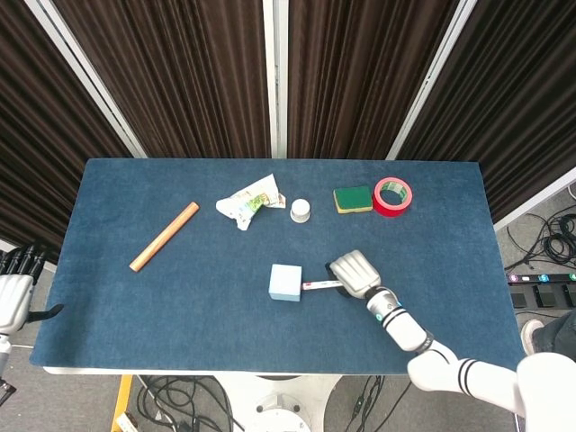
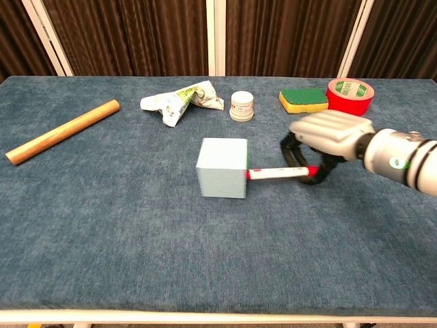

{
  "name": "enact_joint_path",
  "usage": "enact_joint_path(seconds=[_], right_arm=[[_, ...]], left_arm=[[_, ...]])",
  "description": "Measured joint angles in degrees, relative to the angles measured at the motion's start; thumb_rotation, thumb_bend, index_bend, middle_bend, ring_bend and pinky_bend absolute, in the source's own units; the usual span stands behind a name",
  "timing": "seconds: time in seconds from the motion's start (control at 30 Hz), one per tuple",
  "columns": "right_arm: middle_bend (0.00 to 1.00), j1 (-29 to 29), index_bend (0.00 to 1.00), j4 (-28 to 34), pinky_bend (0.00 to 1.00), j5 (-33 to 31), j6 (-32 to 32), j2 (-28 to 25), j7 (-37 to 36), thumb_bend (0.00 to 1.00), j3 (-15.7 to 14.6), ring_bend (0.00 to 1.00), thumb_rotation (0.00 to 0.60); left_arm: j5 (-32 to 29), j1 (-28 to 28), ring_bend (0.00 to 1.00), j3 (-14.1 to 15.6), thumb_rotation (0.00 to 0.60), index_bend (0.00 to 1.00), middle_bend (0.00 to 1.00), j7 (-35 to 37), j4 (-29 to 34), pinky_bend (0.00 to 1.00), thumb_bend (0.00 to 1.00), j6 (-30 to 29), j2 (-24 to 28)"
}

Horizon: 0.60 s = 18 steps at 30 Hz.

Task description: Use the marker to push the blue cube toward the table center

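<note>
The light blue cube (image 1: 285, 282) (image 2: 222, 167) sits on the blue table near its middle. A white marker with red ends (image 1: 320, 286) (image 2: 276, 173) lies level, its tip touching the cube's right face. My right hand (image 1: 354, 273) (image 2: 326, 136) grips the marker's far end, just right of the cube. My left hand (image 1: 13, 295) hangs off the table's left edge, holding nothing, fingers apart; the chest view does not show it.
A wooden dowel (image 1: 164, 237) lies at the left. Along the back are a crumpled wrapper (image 1: 248, 202), a small white jar (image 1: 300, 211), a green and yellow sponge (image 1: 353, 198) and a red tape roll (image 1: 392, 195).
</note>
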<state>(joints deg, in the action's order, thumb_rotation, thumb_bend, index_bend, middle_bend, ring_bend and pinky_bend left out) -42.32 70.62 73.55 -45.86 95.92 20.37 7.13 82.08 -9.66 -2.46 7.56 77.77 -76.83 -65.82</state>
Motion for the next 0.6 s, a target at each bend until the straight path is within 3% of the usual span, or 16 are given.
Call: enact_joint_path(seconds=[0.6], right_arm=[[0.64, 0.63, 0.66, 3.77, 1.0, -4.19, -1.43, -4.55, 3.41, 0.24, -0.47, 0.95, 0.6]], left_arm=[[0.45, -0.26, 0.0, -0.1, 0.6, 0.14, 0.06, 0.77, -0.19, 0.1, 0.01, 0.19, -0.24]])
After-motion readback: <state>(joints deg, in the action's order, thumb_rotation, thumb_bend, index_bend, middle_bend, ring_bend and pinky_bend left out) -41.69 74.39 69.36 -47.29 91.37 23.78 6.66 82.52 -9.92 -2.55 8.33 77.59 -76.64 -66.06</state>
